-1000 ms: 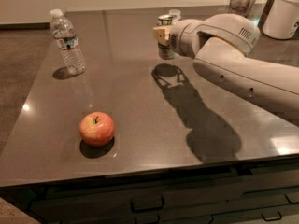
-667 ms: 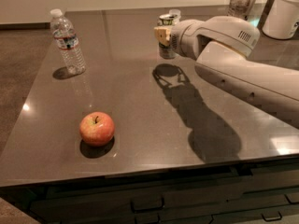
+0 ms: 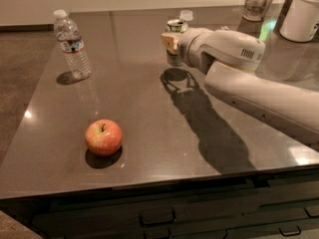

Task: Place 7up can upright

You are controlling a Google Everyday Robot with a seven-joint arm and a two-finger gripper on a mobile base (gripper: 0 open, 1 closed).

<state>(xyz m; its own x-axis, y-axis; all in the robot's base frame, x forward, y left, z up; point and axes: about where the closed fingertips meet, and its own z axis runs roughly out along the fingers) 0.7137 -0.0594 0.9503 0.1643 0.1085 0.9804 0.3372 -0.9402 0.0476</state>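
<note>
End effector [image 3: 174, 43]: mine, over the far middle of the counter [image 3: 149, 133], fingers [image 3: 169, 41] pinching the 7up can [image 3: 176, 26] at mid-body. 7up can: inside my grip, long axis vertical, silver top up, base just above or on the counter; cannot tell which. Green-and-white label largely hidden. Judgement: lower straight down, then release.

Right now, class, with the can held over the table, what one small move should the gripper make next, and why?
Probably lower the gripper straight down until the 7up can meets the table. The can stands upright in its grasp, yet its shadow lies apart from it on the surface, so it seems to hang in the air.
</note>
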